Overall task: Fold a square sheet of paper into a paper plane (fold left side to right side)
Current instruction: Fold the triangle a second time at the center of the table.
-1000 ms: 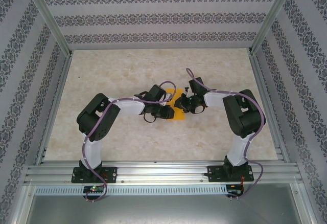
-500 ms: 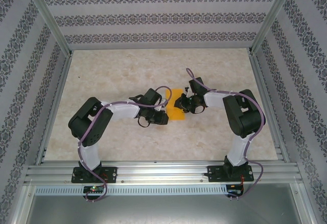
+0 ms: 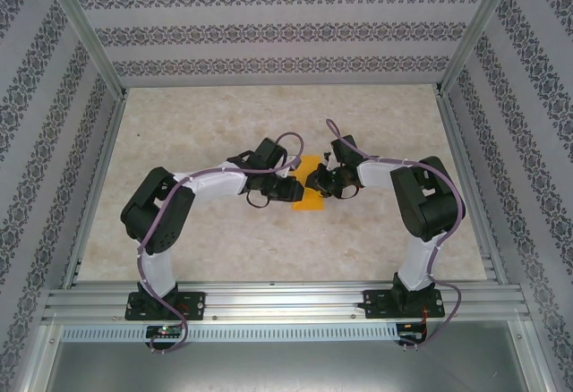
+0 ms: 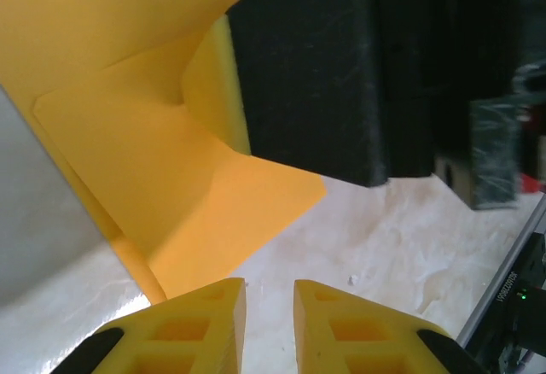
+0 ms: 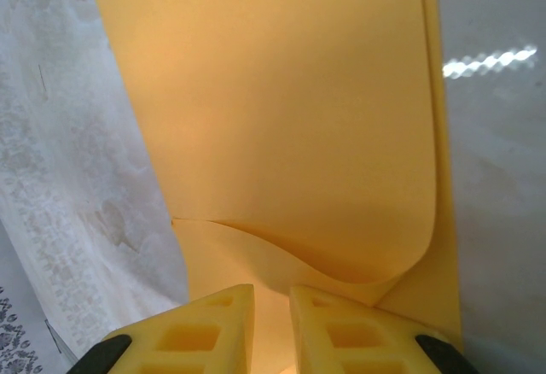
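Note:
The square sheet of paper (image 3: 308,200) is bright orange and lies mid-table, partly folded, with one flap curling up and over. My right gripper (image 3: 315,180) comes in from the right with its tips down on it. In the right wrist view its yellow fingers (image 5: 217,314) stand a narrow gap apart on the lower layer, and the paper (image 5: 281,118) bulges over just ahead of the right gripper (image 5: 271,290). My left gripper (image 3: 292,191) sits at the paper's left edge. In the left wrist view the left gripper (image 4: 270,287) has a narrow, empty gap over bare table, just short of the paper (image 4: 196,195).
The right gripper's black body (image 4: 316,67) fills the space right above the paper. The marble tabletop (image 3: 224,115) is boxed in by patterned walls and aluminium posts (image 3: 85,29). A metal rail (image 3: 286,298) carrying both arm bases runs along the near edge.
The left arm drew back toward the near left, then swung forward and right again to the paper's left edge. The right arm and the paper have stayed put.

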`<action>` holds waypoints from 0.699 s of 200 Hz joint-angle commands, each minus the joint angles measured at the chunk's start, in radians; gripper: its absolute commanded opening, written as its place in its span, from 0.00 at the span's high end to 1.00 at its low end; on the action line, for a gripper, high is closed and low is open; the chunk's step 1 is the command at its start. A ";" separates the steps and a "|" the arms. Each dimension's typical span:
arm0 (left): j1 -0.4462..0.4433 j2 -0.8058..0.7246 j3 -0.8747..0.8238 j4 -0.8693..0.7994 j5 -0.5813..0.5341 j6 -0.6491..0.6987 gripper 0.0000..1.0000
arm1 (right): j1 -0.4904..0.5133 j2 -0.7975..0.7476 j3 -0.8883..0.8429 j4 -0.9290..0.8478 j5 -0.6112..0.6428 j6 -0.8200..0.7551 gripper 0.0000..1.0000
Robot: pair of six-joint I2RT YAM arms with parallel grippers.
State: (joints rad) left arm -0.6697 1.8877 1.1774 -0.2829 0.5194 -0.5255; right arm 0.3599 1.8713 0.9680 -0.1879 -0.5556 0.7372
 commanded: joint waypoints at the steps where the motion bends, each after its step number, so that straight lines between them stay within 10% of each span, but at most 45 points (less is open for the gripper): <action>1: 0.005 0.057 0.016 0.042 0.028 -0.022 0.77 | -0.001 0.030 0.002 -0.052 0.060 -0.017 0.79; 140: -0.001 0.103 -0.078 0.031 -0.047 -0.005 0.77 | 0.035 -0.095 -0.042 -0.008 -0.013 0.026 0.90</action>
State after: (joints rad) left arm -0.6697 1.9713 1.1385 -0.2214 0.5224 -0.5335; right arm 0.3687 1.7767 0.9577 -0.2150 -0.5476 0.7345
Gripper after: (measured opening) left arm 0.231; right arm 0.108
